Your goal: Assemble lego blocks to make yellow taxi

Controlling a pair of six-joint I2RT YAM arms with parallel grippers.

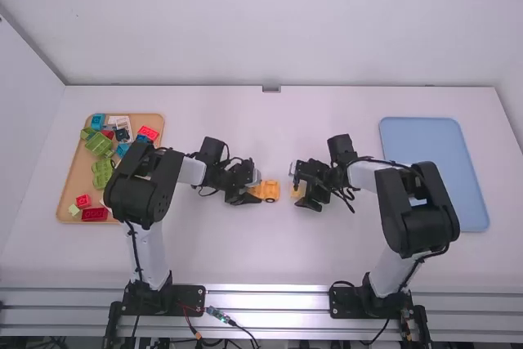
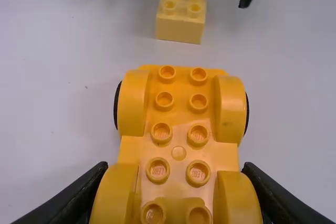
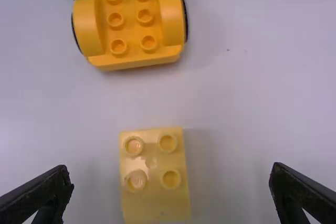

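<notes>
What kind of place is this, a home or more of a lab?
Most likely a robotics lab or test station: two robot arms, left and right, are mounted on metal rails at a white table, with loose cables below.

Looks like a robotics lab or a similar test station. Has two jointed robot arms (image 1: 154,243) standing on black mounts (image 1: 186,296), along a ribbed metal rail (image 1: 270,290) at the edge of a white surface (image 1: 270,255). Has loose cables (image 1: 237,326) trailing near the mounts, plain white walls (image 1: 245,22) around, and a tan tray (image 1: 72,190) and a blue tray (image 1: 433,145) set out to either side.
</notes>
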